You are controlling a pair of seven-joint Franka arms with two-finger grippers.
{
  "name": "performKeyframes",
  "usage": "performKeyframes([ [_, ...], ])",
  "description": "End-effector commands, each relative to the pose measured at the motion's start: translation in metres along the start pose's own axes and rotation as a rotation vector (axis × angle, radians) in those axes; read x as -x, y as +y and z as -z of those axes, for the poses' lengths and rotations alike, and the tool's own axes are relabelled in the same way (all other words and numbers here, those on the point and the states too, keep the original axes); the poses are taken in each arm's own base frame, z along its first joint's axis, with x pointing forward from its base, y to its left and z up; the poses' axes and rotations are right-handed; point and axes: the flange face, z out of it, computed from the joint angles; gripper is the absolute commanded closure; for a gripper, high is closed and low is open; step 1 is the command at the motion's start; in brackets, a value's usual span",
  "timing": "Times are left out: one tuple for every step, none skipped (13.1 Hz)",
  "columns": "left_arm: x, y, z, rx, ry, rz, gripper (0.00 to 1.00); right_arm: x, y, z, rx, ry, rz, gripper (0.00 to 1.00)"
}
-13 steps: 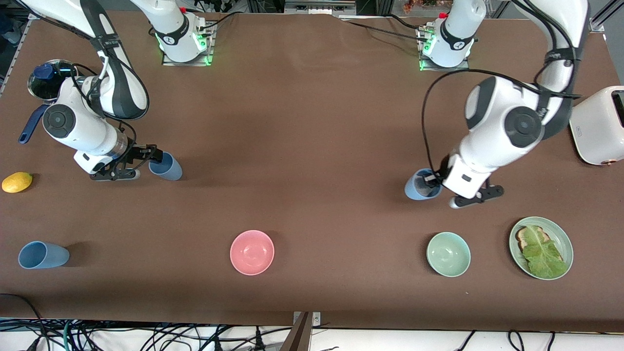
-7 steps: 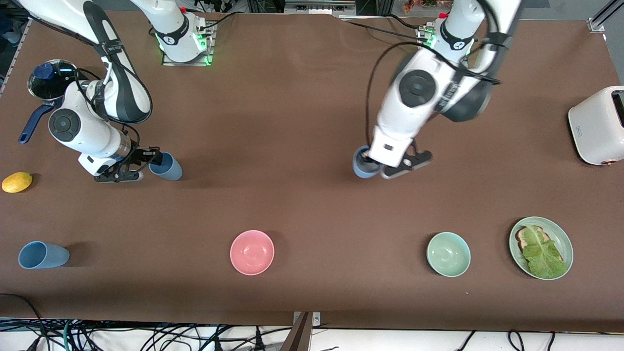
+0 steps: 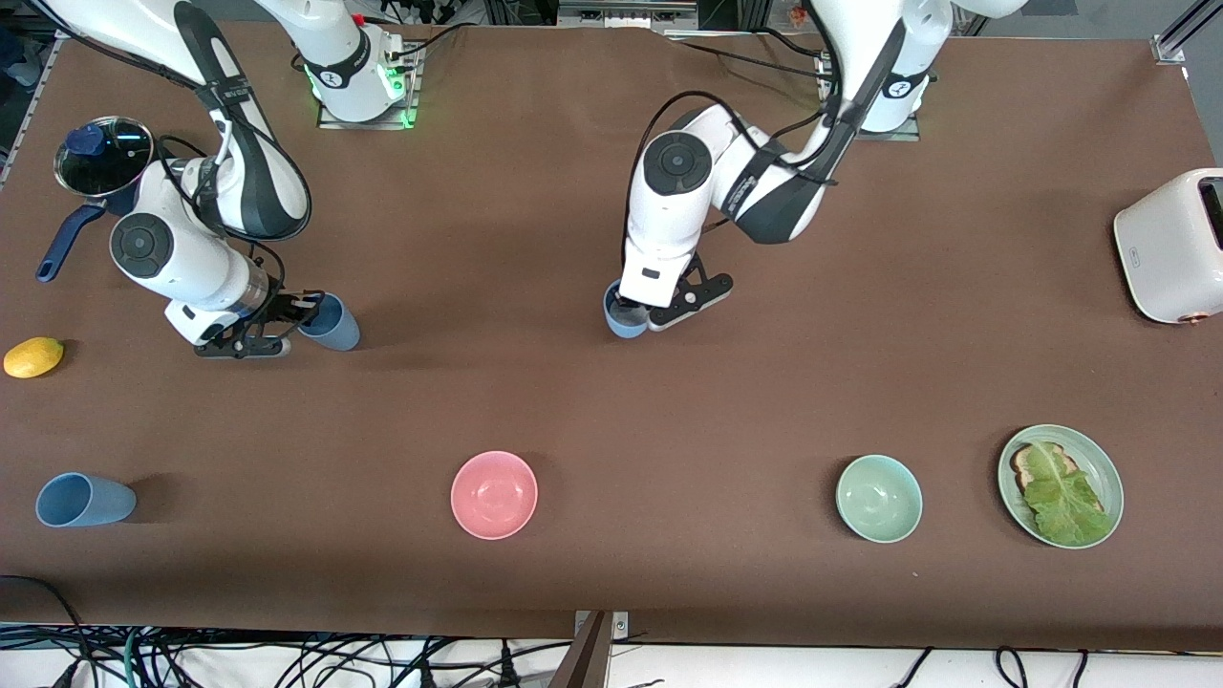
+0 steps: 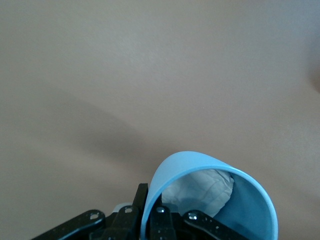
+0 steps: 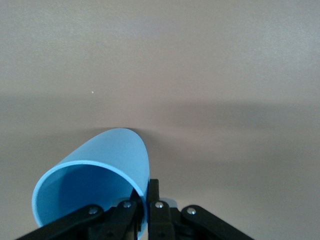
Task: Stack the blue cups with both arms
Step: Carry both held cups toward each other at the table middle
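Note:
There are three light-blue cups. My right gripper (image 3: 289, 319) is shut on the rim of one blue cup (image 3: 331, 324), which still stands upright on the table toward the right arm's end. The right wrist view shows this cup (image 5: 95, 175) pinched in the gripper (image 5: 145, 194). My left gripper (image 3: 653, 312) is shut on the rim of a second blue cup (image 3: 623, 317) over the middle of the table. In the left wrist view the cup (image 4: 250, 205) is pinched in the gripper (image 4: 150, 202), with something pale and crumpled inside. A third blue cup (image 3: 84, 500) stands upright near the front camera.
A pink bowl (image 3: 494, 494), a green bowl (image 3: 879, 498) and a green plate (image 3: 1108, 468) with toast and lettuce stand nearer the front camera. A white toaster (image 3: 1175, 244) is at the left arm's end. A lemon (image 3: 33, 356) and a navy lidded saucepan (image 3: 100, 158) are at the right arm's end.
My left arm has carried its blue cup from the left arm's end toward the middle of the table. My right gripper with its cup has shifted only slightly.

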Motion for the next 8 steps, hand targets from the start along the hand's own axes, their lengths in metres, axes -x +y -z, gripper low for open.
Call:
performKeyframes([
  [0.006,0.016,-0.023,0.030,0.030,0.042,1.00,-0.013,-0.019,0.023,0.010,0.000,-0.024,1.00],
  [0.006,0.017,-0.035,0.038,0.030,0.045,1.00,-0.019,-0.033,0.040,0.017,-0.026,-0.038,1.00],
  [0.009,0.018,-0.043,0.041,0.029,0.042,1.00,-0.026,-0.054,0.063,0.027,-0.052,-0.062,1.00],
  [0.010,0.018,-0.052,0.037,0.028,0.044,1.00,-0.031,-0.081,0.087,0.038,-0.069,-0.082,1.00],
  [0.009,0.017,-0.058,0.027,0.027,0.044,1.00,-0.036,-0.109,0.102,0.048,-0.078,-0.104,1.00],
  [0.009,0.015,-0.065,0.019,0.025,0.043,1.00,-0.039,-0.135,0.114,0.057,-0.077,-0.127,1.00],
  [0.009,0.015,-0.071,0.013,0.023,0.043,1.00,-0.038,-0.159,0.127,0.063,-0.073,-0.143,1.00],
  [0.008,0.016,-0.074,0.024,0.026,0.042,1.00,-0.038,-0.179,0.136,0.067,-0.070,-0.155,1.00],
])
